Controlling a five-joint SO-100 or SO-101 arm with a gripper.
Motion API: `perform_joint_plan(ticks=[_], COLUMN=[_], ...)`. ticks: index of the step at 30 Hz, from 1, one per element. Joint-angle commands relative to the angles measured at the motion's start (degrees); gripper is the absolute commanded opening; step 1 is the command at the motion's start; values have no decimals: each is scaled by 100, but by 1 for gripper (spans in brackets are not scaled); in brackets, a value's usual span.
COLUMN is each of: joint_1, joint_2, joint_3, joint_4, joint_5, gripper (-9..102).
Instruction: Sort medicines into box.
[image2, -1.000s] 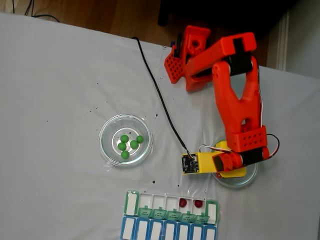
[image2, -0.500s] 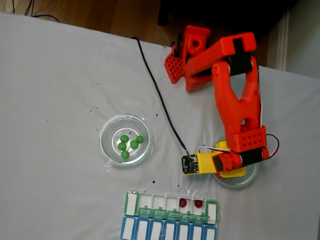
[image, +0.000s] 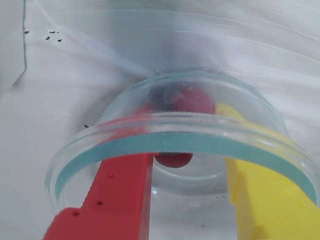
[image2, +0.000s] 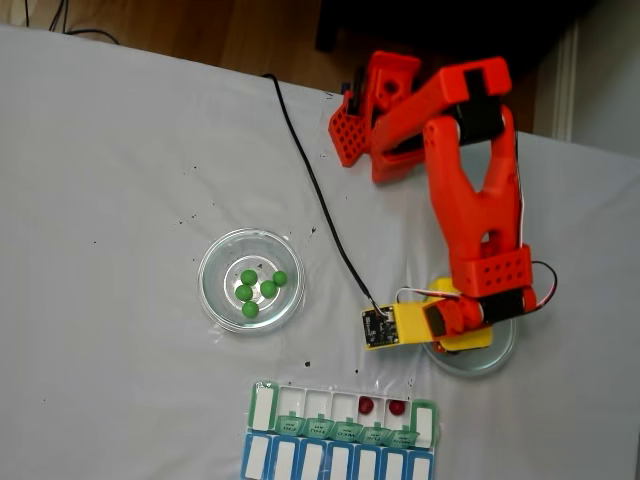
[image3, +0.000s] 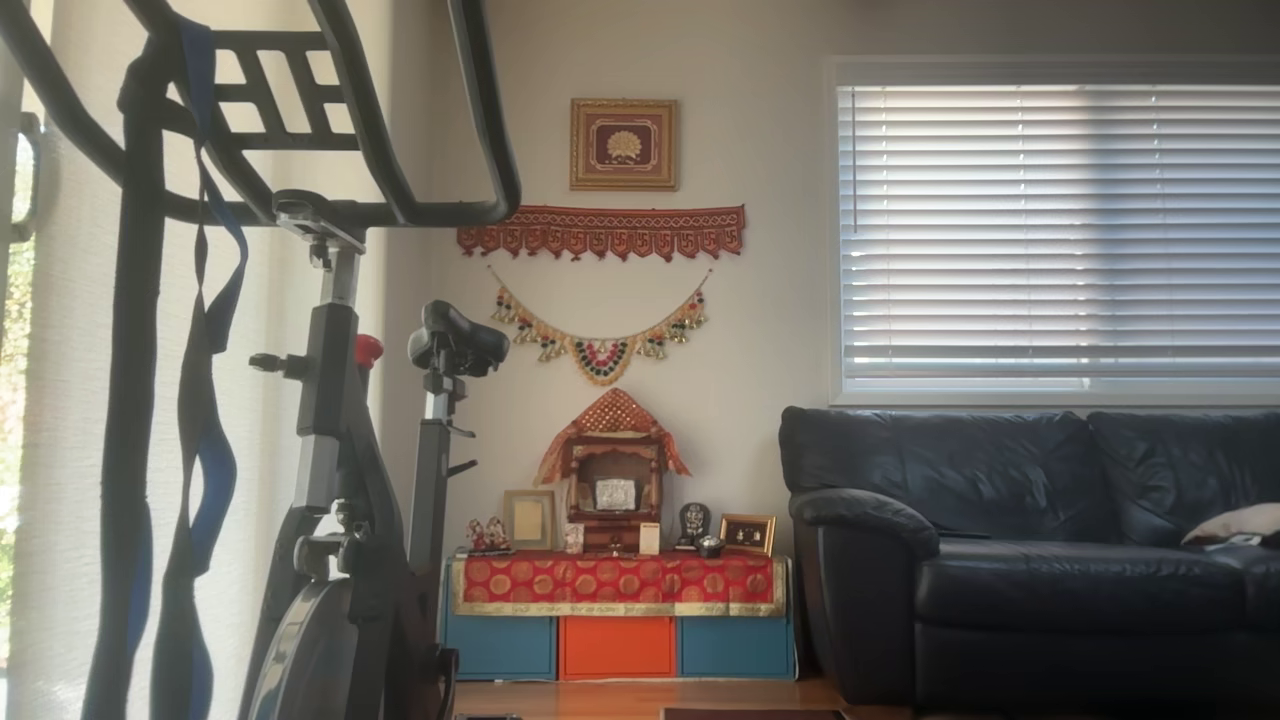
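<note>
Pale wall (image3: 760, 300) with blinds-covered window (image3: 1058, 235), framed picture (image3: 623, 144) and garlands. Dark leather sofa (image3: 1030, 550) at right; exercise bike (image3: 340, 480) at left. Small shrine (image3: 613, 470) on a red-draped cabinet. Wooden floor (image3: 640, 698).

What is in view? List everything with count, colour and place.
Glass dishes: two, clear; left and right in the fixed view.
Pill box: one, blue-lidded row at the bottom edge; green-lidded row adjoining.
Green balls: five, in the left dish.
Red balls: two in the pill box; at least two more in the right dish.
Cable: one, black, across the white cloth.
Exercise bike, sofa: one each, dark, other view.
Arm: one, orange-red.
Hand: one, red and yellow fingers, open, inside the right dish.
</note>
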Motion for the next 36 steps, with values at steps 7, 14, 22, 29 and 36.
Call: perform_joint_plan(ticks=[7,14,22,29,36], joint_1=[-97,-369,-598,-686,-431], joint_2=[817,1072,1169,1679,1670], joint_3=[-62,0,-123,-158,-677], joint_4=[141,237,229,237,360], joint_5=[-35,-334,-387,-316,-360], gripper=[2,2,2,1,1])
